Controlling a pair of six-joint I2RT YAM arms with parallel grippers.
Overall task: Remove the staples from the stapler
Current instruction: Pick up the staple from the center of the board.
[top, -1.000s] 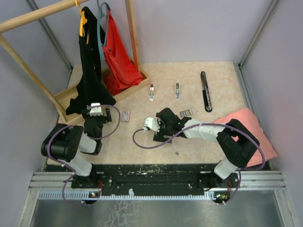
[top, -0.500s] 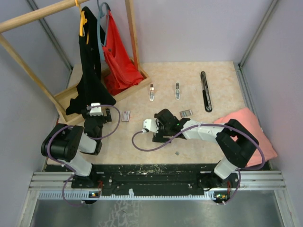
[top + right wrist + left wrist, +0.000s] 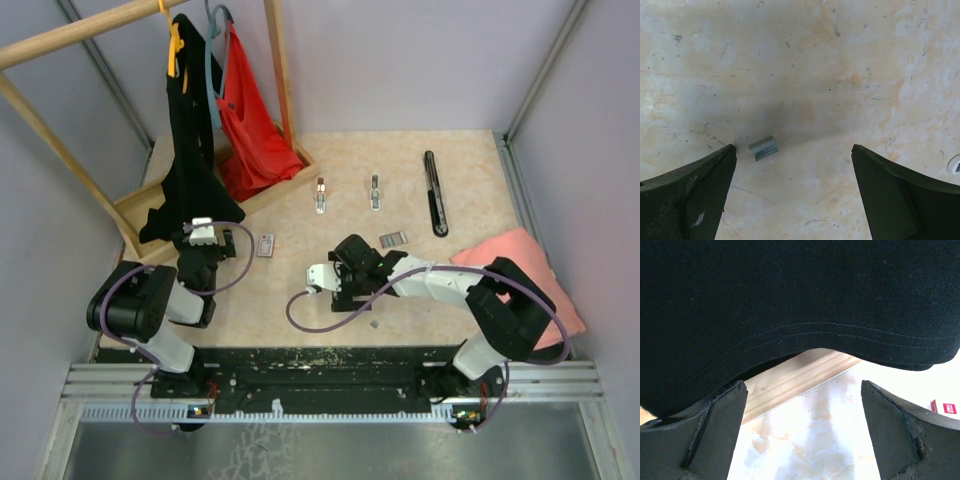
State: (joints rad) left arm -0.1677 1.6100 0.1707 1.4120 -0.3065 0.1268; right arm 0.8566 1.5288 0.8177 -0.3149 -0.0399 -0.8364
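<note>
A short silver-grey strip of staples (image 3: 763, 148) lies on the tabletop between my right gripper's (image 3: 793, 150) open fingers, close to the left finger and not touching it. In the top view my right gripper (image 3: 345, 280) hovers low over the table's middle, and a tiny staple fragment (image 3: 373, 323) lies just near of it. A grey strip (image 3: 393, 238) lies just beyond it. A long black stapler part (image 3: 435, 192) lies at the far right. My left gripper (image 3: 803, 385) is open and empty under a black garment (image 3: 790, 290); in the top view the left gripper (image 3: 215, 250) is at the left.
Two small metal pieces (image 3: 320, 195) (image 3: 375, 190) lie at the back. A small red-labelled box (image 3: 265, 244) lies left of centre and shows in the left wrist view (image 3: 944, 406). A wooden rack (image 3: 275, 60) holds black and red garments (image 3: 250, 120). A pink cloth (image 3: 520, 260) lies right.
My right gripper has moved a little toward the near edge and to the right, staying open. The left arm has not moved.
</note>
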